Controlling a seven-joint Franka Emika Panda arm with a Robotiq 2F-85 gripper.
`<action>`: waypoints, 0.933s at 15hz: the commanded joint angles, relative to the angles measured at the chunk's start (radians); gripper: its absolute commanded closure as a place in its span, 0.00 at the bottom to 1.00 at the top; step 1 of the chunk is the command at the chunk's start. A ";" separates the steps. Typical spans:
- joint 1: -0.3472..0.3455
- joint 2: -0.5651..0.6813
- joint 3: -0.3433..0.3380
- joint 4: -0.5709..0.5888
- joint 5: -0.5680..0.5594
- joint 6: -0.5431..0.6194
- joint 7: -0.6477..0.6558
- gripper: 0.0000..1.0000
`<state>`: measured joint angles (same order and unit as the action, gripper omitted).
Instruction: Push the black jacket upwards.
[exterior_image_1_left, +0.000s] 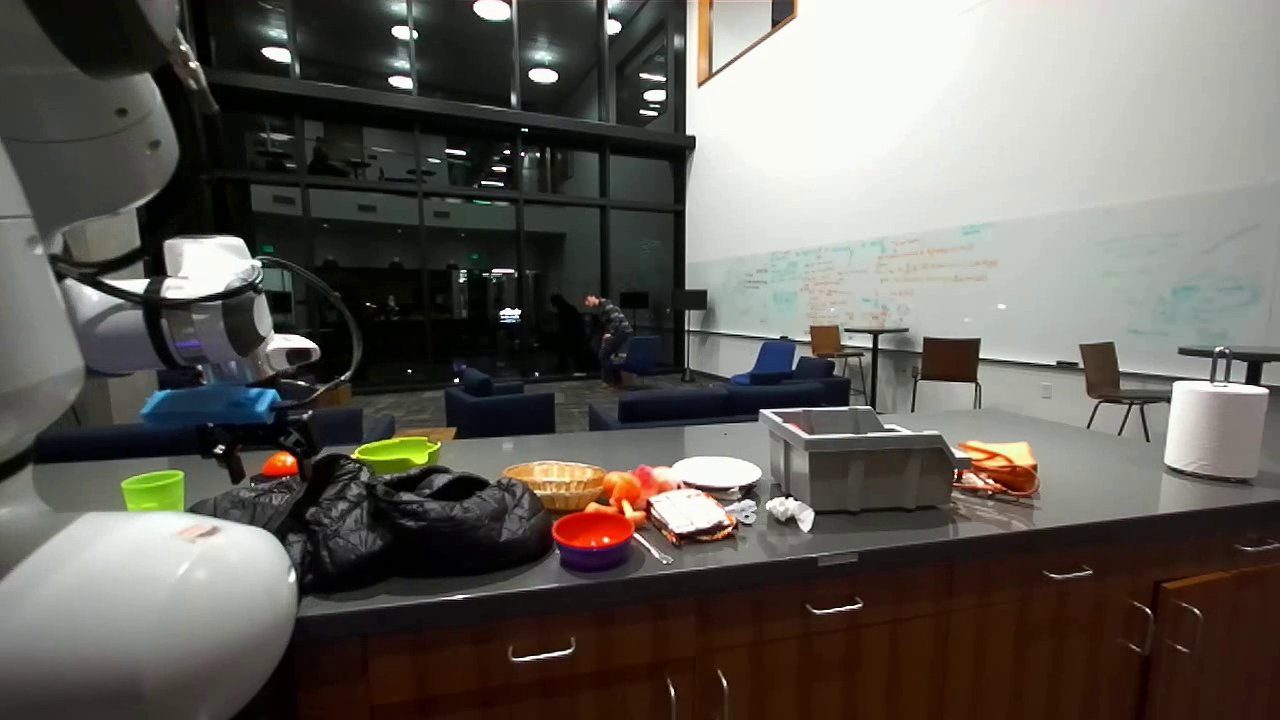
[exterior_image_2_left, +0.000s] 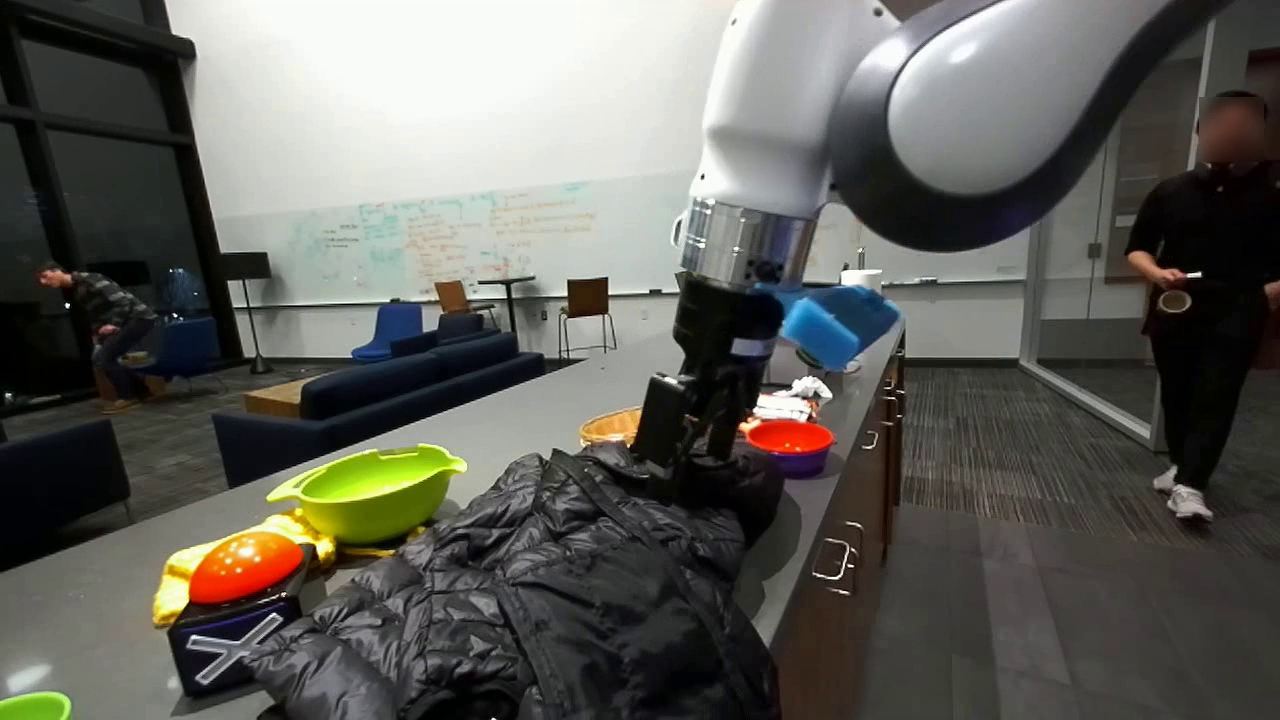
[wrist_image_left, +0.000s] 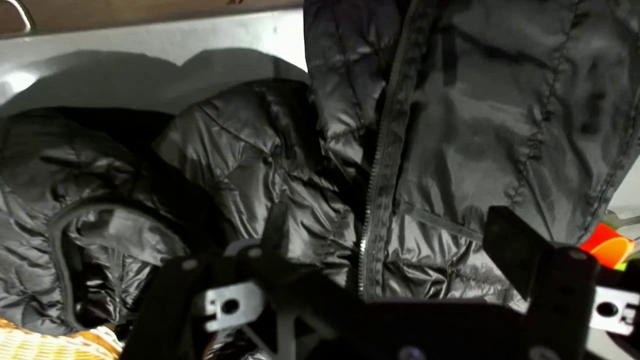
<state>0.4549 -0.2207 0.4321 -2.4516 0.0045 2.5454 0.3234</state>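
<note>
Exterior view: X (exterior_image_2_left: 236, 650) on box (exterior_image_2_left: 232, 630) beside jacket (exterior_image_2_left: 590, 590)

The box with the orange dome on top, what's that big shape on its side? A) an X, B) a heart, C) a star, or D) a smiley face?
A: in an exterior view, a pale X shows on the side of the dark box under the orange dome, next to the black jacket.
</note>
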 joint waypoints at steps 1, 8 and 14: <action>0.034 -0.202 -0.003 -0.220 0.117 0.061 -0.022 0.00; 0.229 -0.189 -0.197 -0.345 0.484 0.173 -0.275 0.00; 0.244 -0.188 -0.233 -0.338 0.525 0.151 -0.315 0.00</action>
<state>0.7026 -0.4065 0.1963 -2.7911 0.5315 2.7005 0.0059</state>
